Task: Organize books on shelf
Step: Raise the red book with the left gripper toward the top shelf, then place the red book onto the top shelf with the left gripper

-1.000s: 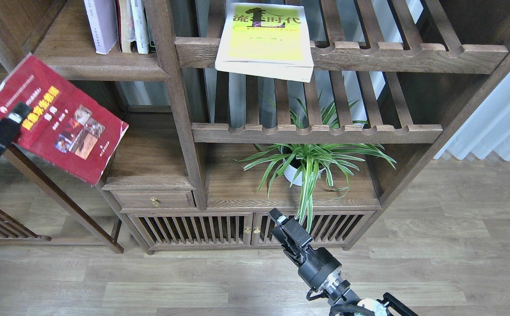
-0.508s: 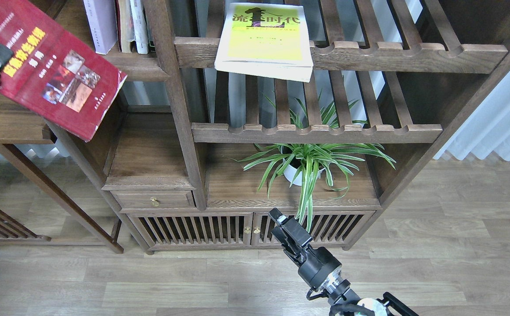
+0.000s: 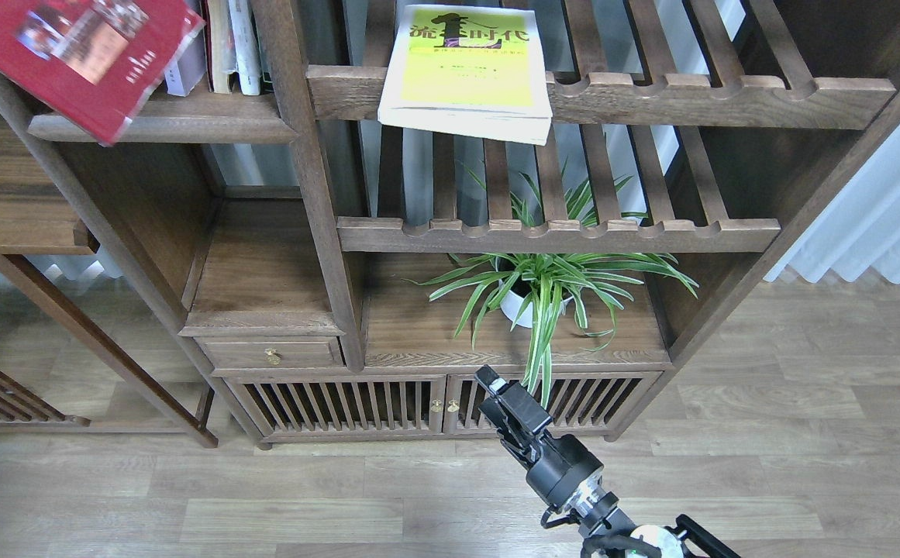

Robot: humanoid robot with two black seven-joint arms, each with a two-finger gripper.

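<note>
The dark red book hangs tilted at the top left, partly cut off by the view's edge, in front of the solid dark-brown shelf. My left gripper is out of view, so what holds the book is hidden. The pale lavender book stands upright on that shelf, mostly covered by the red one, next to other upright books. The yellow-green book lies flat on the upper slatted rack, overhanging its front rail. My right gripper is low in front of the cabinet, dark, holding nothing.
A potted spider plant stands on the cabinet top under the lower slatted rack. A small drawer and slatted doors are below. A side table is at the left, a white curtain at the right.
The red book has risen from mid-left to the top left corner, in front of the upper shelf. My left gripper has gone out of view. The right arm has not moved.
</note>
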